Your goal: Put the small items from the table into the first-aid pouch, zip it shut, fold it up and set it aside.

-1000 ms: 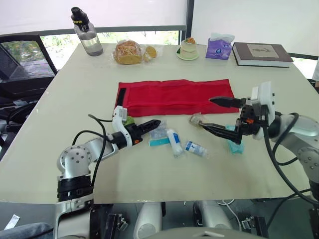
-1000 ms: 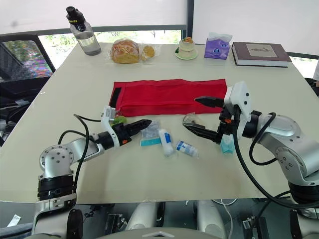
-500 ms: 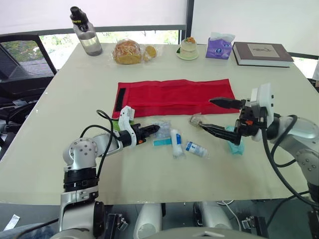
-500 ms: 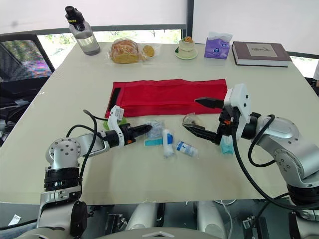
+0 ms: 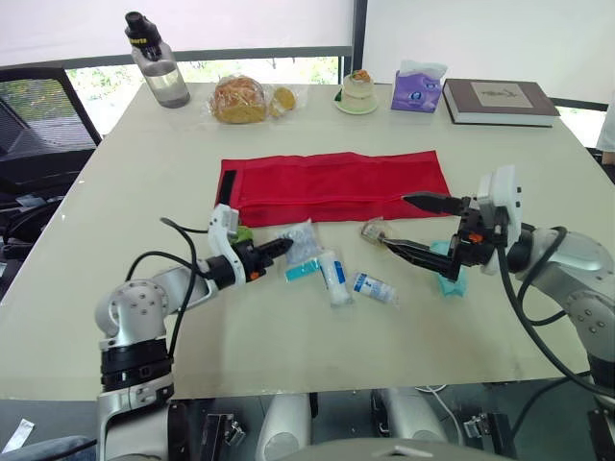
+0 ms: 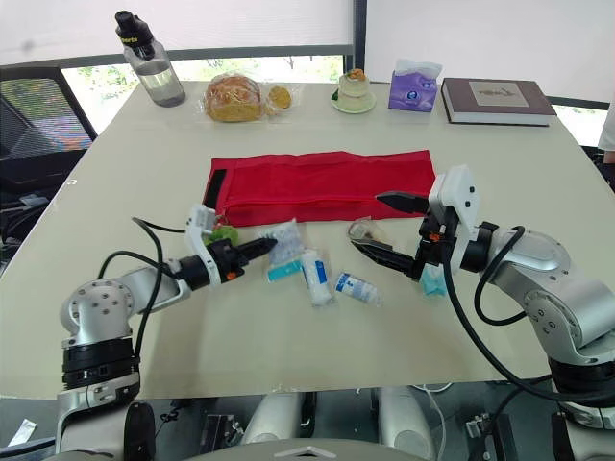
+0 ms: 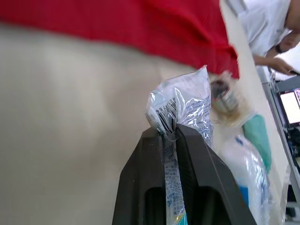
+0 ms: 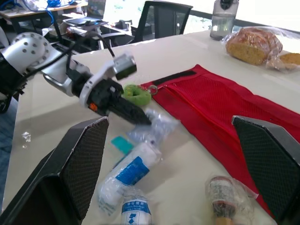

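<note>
The red first-aid pouch lies flat and unfolded across the middle of the table. My left gripper is shut on the edge of a clear plastic packet just in front of the pouch's left half. A green item sits beside that gripper. Two white bandage rolls and a small teal piece lie next to the packet. My right gripper stands wide open over a small wrapped item, with a teal packet under its wrist.
Along the far edge stand a water bottle, bagged bread, a dessert on a plate, a purple tissue pack and a book. An office chair is at the table's left.
My left gripper has shut on the clear plastic packet, which has lifted slightly at that end. The right arm has held still. The camera has shifted a little.
</note>
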Available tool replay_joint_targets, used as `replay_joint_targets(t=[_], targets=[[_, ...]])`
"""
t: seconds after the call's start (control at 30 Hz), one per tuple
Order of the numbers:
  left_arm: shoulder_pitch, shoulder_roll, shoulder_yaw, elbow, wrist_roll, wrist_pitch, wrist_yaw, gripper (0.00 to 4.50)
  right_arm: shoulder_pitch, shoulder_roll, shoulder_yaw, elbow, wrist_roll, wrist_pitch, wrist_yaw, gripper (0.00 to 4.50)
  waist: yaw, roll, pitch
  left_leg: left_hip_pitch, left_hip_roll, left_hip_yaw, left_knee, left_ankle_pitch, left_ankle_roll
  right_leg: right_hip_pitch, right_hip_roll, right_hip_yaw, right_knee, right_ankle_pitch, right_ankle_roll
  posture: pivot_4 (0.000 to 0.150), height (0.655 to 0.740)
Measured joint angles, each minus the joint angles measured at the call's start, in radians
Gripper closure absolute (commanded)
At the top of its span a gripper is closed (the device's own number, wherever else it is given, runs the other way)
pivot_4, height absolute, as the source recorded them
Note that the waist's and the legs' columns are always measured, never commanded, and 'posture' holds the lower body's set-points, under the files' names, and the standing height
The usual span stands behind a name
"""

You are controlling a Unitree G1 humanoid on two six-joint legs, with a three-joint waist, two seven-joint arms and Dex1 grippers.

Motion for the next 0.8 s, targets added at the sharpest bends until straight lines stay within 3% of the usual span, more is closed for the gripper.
replay_joint_targets(t=[0.17, 0.33, 0.6, 0.8], targets=[[-0.048, -0.005, 0.041, -0.046, -0.076, -0.018, -0.004, 4.49, -0.027, 0.069, 0.001, 0.001, 0.067, 0.093, -0.097, 0.0, 0.0, -0.001, 0.001, 0.0, 0.0, 0.0, 0.0, 0.0, 0.0, 0.0, 0.0, 0.0, 0.0, 0.001, 0.001, 0.15, 0.74], [-0.13, -0.066, 0.013, -0.093, -0.147, -0.023, 0.025, 4.49, -0.157, 0.231, 0.013, 0.024, 0.206, 0.254, -0.293, 0.0, -0.003, -0.002, 0.001, 0.0, 0.0, 0.0, 0.0, 0.0, 0.0, 0.0, 0.001, 0.0, 0.001, 0.002, 0.004, 0.15, 0.74], [-0.248, -0.15, -0.079, -0.101, -0.095, -0.139, 0.056, 4.49, -0.26, 0.46, -0.037, 0.113, 0.365, 0.353, -0.642, 0.0, -0.002, -0.002, 0.001, -0.003, -0.001, 0.0, 0.0, 0.0, 0.0, -0.001, 0.001, 0.0, 0.0, 0.002, 0.004, 0.15, 0.74], [-0.253, -0.17, -0.092, -0.09, -0.09, -0.172, 0.056, 4.49, -0.26, 0.515, -0.058, 0.114, 0.412, 0.354, -0.79, 0.0, -0.004, -0.002, 0.002, -0.003, 0.0, 0.0, -0.001, 0.0, 0.0, -0.002, 0.001, 0.0, 0.0, 0.002, 0.004, 0.15, 0.74]])
